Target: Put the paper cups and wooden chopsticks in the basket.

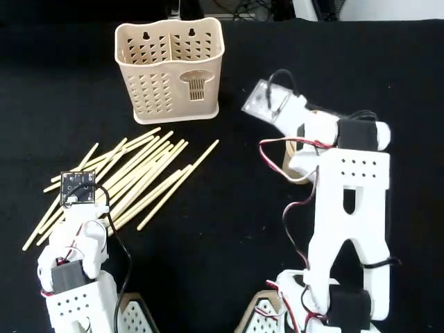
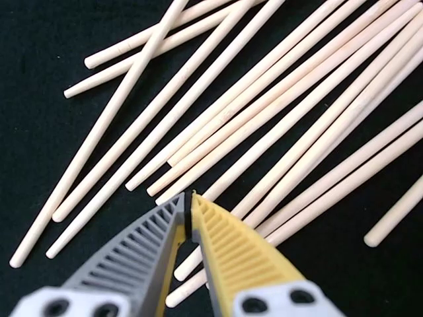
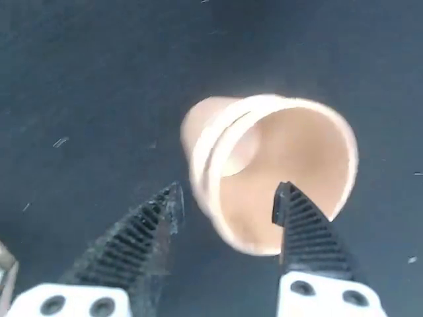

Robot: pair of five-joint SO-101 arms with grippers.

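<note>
Several wooden chopsticks (image 1: 132,177) lie fanned out on the black table, left of centre. In the left wrist view my left gripper (image 2: 190,198) hangs just above these chopsticks (image 2: 264,125), its grey and yellow fingers shut with nothing between them. Nested paper cups (image 3: 264,165) stand upright under the right arm, and a bit of tan rim (image 1: 290,166) shows in the high view. My right gripper (image 3: 228,195) is open above the cup wall, one black finger (image 3: 291,211) over the mouth and the other outside. The beige basket (image 1: 170,66) stands upright at the back.
The basket has two compartments and perforated walls. The right arm's white body (image 1: 347,208) covers the table's right side. The left arm's base (image 1: 73,291) sits at the front left. Bare black cloth lies between the two arms.
</note>
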